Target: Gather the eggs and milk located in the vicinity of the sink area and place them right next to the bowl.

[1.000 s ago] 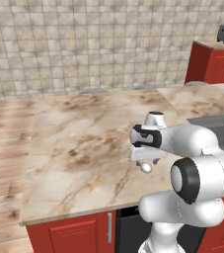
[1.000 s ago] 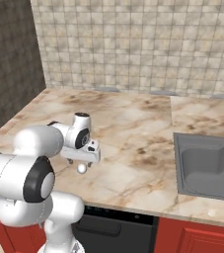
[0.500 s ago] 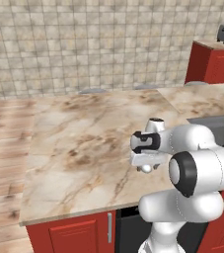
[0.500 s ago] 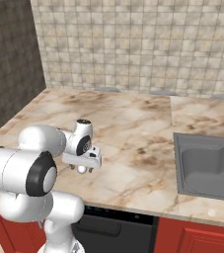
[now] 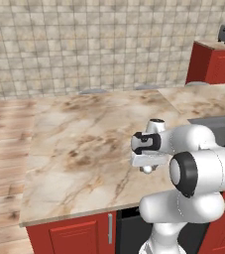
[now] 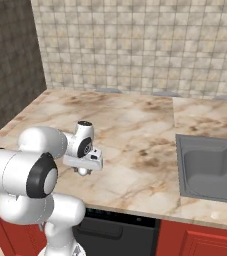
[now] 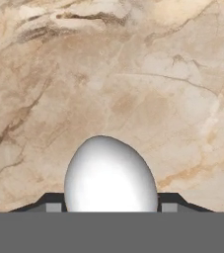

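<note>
Gripper has its jaws closed on 1 pale egg, still resting on the marble counter. Sink sits well off to the arm's right.

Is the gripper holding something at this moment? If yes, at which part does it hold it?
Yes. The gripper holds a white egg, one fingertip on each of its opposite sides, with the egg still resting on the marble counter.
</note>
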You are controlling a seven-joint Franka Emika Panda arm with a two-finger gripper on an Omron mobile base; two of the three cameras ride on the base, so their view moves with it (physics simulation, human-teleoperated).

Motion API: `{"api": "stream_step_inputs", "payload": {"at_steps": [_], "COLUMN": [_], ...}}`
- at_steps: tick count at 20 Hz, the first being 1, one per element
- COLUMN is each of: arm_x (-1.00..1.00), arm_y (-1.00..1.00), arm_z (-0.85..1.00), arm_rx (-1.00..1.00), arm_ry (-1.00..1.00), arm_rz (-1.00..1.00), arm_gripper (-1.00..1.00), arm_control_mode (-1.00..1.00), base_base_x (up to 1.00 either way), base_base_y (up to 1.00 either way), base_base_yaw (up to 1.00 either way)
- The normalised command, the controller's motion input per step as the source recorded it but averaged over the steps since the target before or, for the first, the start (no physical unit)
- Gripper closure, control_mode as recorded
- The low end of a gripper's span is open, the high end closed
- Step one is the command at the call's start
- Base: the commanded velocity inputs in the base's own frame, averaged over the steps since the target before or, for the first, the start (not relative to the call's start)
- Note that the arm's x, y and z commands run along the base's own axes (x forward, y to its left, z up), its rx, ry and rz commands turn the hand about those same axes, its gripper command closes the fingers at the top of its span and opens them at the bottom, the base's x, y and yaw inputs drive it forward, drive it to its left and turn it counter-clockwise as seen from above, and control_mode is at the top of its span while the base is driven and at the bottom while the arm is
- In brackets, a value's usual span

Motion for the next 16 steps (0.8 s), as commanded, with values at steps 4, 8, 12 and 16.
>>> {"api": "stream_step_inputs", "payload": {"at_steps": [4, 8, 12, 16], "arm_x": [0.00, -0.20, -0.29, -0.53], "arm_y": [0.00, 0.02, 0.16, 0.10], "arm_z": [0.10, 0.91, 1.00, 1.00], "arm_rx": [0.00, 0.00, 0.00, 0.00], "arm_ry": [-0.01, 0.00, -0.01, 0.00], "arm_rz": [0.00, 0.00, 0.01, 0.00], "arm_gripper": [1.00, 1.00, 1.00, 1.00], "arm_control_mode": [-1.00, -1.00, -1.00, -1.00], "base_base_x": [0.00, 0.00, 0.00, 0.00], "base_base_y": [0.00, 0.00, 0.00, 0.00], "base_base_yaw": [0.00, 0.00, 0.00, 0.00]}}
